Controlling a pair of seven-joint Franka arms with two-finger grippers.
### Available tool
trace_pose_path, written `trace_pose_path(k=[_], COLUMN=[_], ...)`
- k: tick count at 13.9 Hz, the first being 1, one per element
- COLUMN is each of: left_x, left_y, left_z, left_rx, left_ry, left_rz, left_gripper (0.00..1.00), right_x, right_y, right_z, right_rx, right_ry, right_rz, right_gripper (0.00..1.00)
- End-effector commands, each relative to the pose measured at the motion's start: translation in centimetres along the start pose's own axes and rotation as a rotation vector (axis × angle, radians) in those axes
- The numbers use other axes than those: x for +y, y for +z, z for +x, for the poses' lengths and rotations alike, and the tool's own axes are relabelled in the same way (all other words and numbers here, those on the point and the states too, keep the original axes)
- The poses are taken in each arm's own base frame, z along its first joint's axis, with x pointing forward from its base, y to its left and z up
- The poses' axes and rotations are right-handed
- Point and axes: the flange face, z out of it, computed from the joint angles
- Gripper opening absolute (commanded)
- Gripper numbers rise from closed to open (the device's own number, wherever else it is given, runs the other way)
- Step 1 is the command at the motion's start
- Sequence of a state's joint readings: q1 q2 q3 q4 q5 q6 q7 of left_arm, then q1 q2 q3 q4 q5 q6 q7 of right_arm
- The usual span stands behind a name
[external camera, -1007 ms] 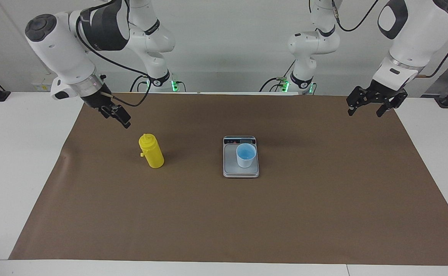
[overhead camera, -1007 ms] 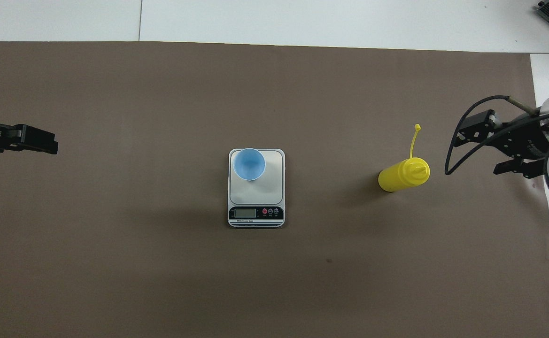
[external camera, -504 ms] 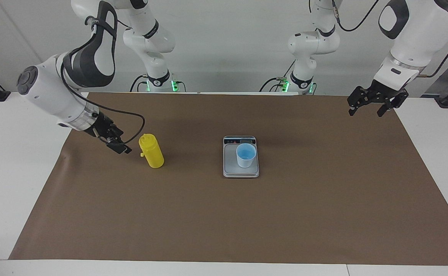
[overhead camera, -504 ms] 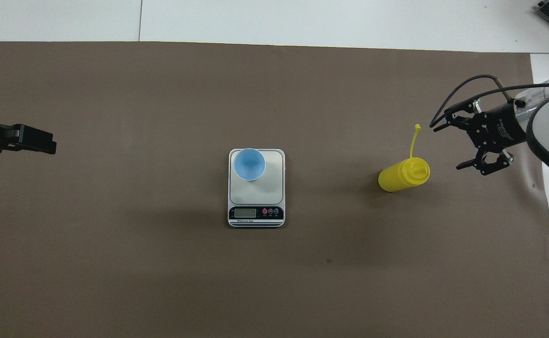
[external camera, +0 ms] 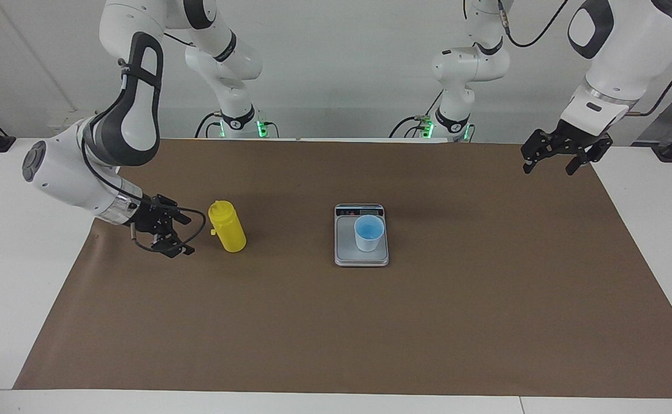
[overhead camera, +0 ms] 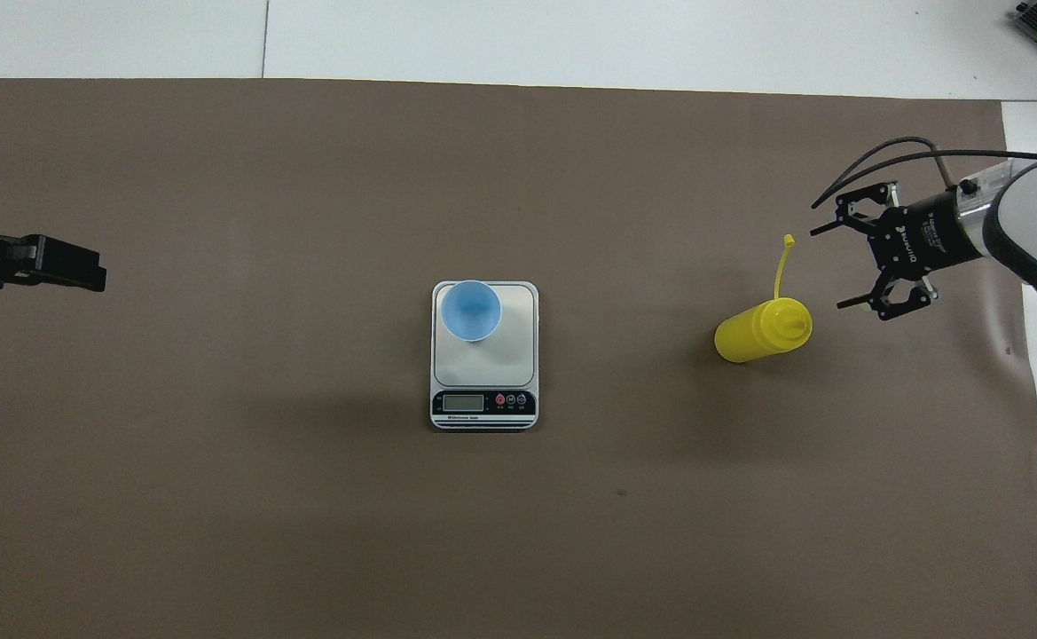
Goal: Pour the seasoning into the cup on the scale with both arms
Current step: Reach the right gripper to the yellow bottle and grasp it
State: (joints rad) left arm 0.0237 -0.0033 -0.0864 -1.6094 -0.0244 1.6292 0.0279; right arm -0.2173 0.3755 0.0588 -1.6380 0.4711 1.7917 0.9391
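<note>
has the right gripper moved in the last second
Yes. The right gripper has come down from above the yellow bottle to its side, level with its body, jaws open toward it, not yet touching.

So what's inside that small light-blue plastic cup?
The small light-blue plastic cup, standing on the flat silver-grey digital scale, shows only a bare blue bottom. The plate around it is bare.

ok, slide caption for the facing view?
Open right gripper beside upright bottle; cup on scale; left gripper waits.
</note>
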Motion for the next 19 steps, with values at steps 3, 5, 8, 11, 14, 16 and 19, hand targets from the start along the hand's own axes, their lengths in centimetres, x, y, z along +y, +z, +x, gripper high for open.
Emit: trace_pose_path(k=[3, 5, 8, 11, 14, 16, 19], left_x=[-0.4, -0.4, -0.4, -0.3, -0.3, -0.3, -0.3], left_y=[-0.4, -0.4, -0.4, -0.4, -0.4, -0.4, -0.5], left_z=[-0.9, -0.9, -0.9, -0.9, -0.9, -0.9, -0.9], left_rx=[-0.008, -0.008, -0.008, -0.008, -0.008, -0.008, -0.007], left_ry=[-0.004, -0.005, -0.005, -0.004, -0.004, -0.004, -0.004], left_rz=[0.014, 0.014, 0.014, 0.013, 0.013, 0.014, 0.015], left_gripper=[1.00, 1.00, 1.00, 1.00, 1.00, 1.00, 1.00], right_x=[2.3, 3.1, 3.4, 3.7, 4.5, 5.3, 6.1], right_y=[2.9, 3.8, 4.4, 5.6, 6.3, 6.7, 6.6], right_z=[0.8, 0.5, -0.1, -1.3, -1.2, -1.1, -0.9], right_rx=[-0.121, -0.145, -0.197, -0.245, -0.261, -0.262, -0.270], right_ry=[0.116, 0.131, 0.155, 0.170, 0.186, 0.168, 0.139], right_rz=[0.039, 0.034, 0.058, 0.071, 0.080, 0.076, 0.074], right_gripper=[1.00, 1.00, 1.00, 1.00, 1.00, 1.00, 1.00])
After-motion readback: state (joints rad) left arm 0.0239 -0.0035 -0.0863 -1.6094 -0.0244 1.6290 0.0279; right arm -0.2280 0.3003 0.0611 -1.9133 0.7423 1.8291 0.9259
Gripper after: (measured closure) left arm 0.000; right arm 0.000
